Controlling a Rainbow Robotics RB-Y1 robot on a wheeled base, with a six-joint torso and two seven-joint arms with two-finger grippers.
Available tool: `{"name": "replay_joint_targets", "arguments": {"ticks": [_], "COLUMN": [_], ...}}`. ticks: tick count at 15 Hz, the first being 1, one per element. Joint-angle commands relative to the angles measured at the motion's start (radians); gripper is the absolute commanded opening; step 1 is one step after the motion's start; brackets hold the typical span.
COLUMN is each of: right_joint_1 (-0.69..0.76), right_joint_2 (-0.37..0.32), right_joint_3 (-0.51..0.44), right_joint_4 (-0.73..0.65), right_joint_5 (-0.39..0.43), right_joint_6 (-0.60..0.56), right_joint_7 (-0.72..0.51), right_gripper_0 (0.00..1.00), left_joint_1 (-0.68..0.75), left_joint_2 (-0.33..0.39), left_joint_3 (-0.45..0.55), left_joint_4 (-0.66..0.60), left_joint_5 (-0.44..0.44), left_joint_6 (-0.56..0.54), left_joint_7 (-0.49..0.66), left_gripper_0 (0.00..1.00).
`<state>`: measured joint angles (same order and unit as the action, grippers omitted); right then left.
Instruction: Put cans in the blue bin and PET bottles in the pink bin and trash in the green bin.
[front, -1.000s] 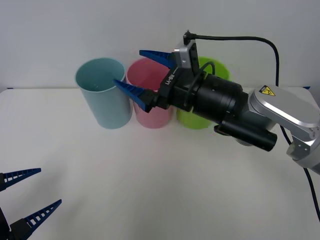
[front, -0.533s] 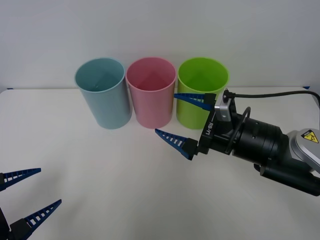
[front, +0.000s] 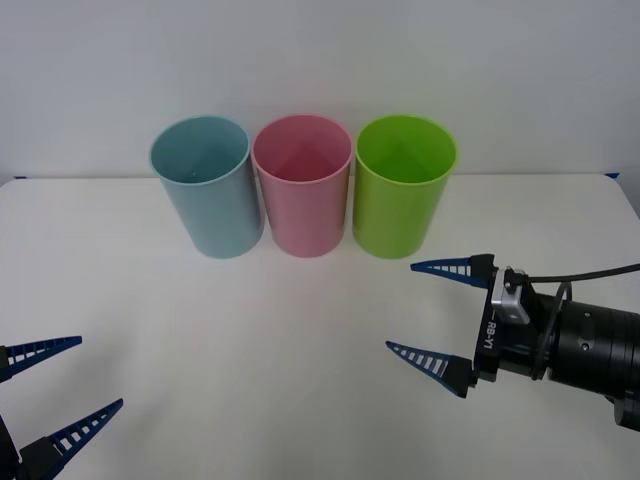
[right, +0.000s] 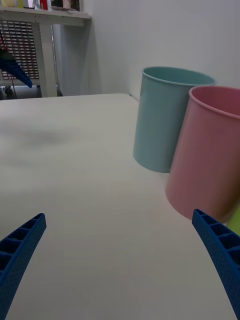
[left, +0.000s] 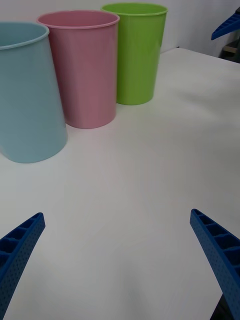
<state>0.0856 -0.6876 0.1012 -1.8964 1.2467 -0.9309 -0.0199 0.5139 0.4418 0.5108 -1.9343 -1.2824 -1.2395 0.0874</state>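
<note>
Three tall round bins stand in a row at the back of the white table: the blue bin (front: 207, 190) (right: 167, 117) (left: 26, 95) on the left, the pink bin (front: 302, 188) (right: 210, 150) (left: 85, 67) in the middle and the green bin (front: 403, 190) (left: 136, 52) on the right. My right gripper (front: 432, 315) (right: 120, 260) hangs open and empty well above the table, in front of the green bin. At the front left corner my left gripper (front: 60, 385) (left: 117, 260) rests open and empty. No cans, PET bottles or trash are in view.
The white table (front: 280, 340) stretches bare between the bins and both grippers. A plain wall rises behind the bins. A black cable (front: 600, 270) trails from the right arm. A white shelf unit (right: 30, 47) stands beyond the table's far left side.
My right gripper has drawn back from above the pink bin, down and to the right, ending well above the table in front of the green bin. It stayed open. The left arm kept still.
</note>
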Motion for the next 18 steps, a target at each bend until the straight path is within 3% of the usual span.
{"name": "replay_joint_targets", "arguments": {"ticks": [1, 3, 6, 8, 18], "right_joint_1": [0.029, 0.046, 0.048, 0.048, 0.059], "right_joint_2": [0.033, 0.082, 0.209, 0.263, 0.267], "right_joint_3": [-0.104, -0.206, -0.345, -0.397, -0.406], "right_joint_4": [-0.001, -0.001, -0.018, -0.032, -0.030], "right_joint_5": [0.089, 0.149, 0.269, 0.321, 0.323], "right_joint_6": [-0.138, -0.258, -0.431, -0.499, -0.506], "right_joint_7": [-0.028, -0.041, -0.054, -0.054, -0.045], "right_gripper_0": [1.00, 1.00, 1.00, 1.00, 1.00], "left_joint_1": [0.000, 0.000, 0.000, 0.000, 0.000], "left_joint_2": [0.000, 0.000, 0.000, 0.000, 0.000], "left_joint_3": [0.000, 0.000, 0.000, 0.000, 0.000], "left_joint_4": [0.000, 0.000, 0.000, 0.000, 0.000], "left_joint_5": [0.000, 0.000, 0.000, 0.000, 0.000], "left_joint_6": [0.000, 0.000, 0.000, 0.000, 0.000], "left_joint_7": [0.000, 0.000, 0.000, 0.000, 0.000], "left_gripper_0": [1.00, 1.00, 1.00, 1.00, 1.00]}}
